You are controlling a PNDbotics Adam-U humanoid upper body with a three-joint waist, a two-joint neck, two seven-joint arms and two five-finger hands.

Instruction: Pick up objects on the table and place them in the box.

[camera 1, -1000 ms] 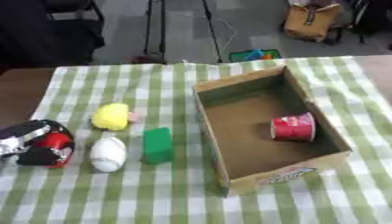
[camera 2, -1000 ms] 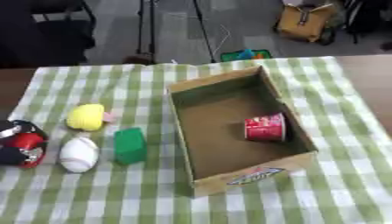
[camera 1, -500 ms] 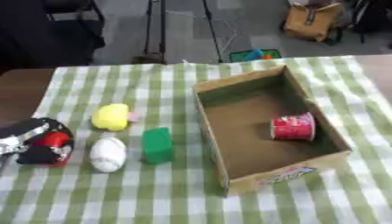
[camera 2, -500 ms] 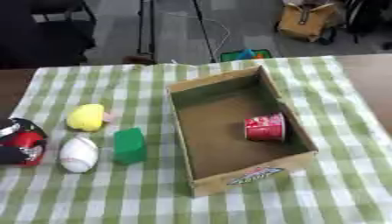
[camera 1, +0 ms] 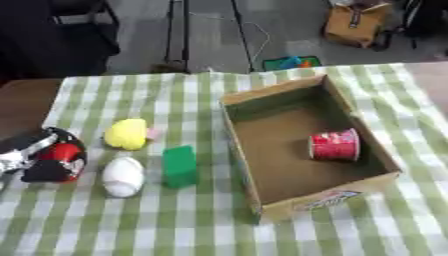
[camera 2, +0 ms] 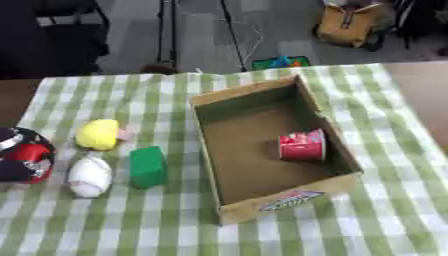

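Plainly, a green-and-white checked cloth (camera 1: 201, 220) covers the table, soft-looking and lying flat. On it stands an open cardboard box (camera 1: 262, 195), rectangular, with plain brown walls and a printed label on its near side. Inside, against the right wall, a red cup (camera 1: 335, 145) lies on its side, its pale rim towards the right wall.

Left of the box, three loose things sit close together on the cloth. A green block (camera 1: 180, 166), boxy with flat faces, stands just beside the box's left wall but apart from it. A white baseball (camera 1: 122, 176) lies just left of the block. Behind it sits a rounded yellow thing (camera 1: 127, 134) with a small pink bit at its right side; what the pink bit is cannot be made out.

At the left edge the left hand (camera 1: 35, 157) shows as a dark, rounded mass with silver and red parts, low above the cloth beside the white thing. It is partly cut off by the edge, and whether its fingers are straight or curled, or hold anything, cannot be told. The red patch (camera 2: 28, 152) at it may be part of the hand or something under it; that is unclear too. No right hand shows in either view.
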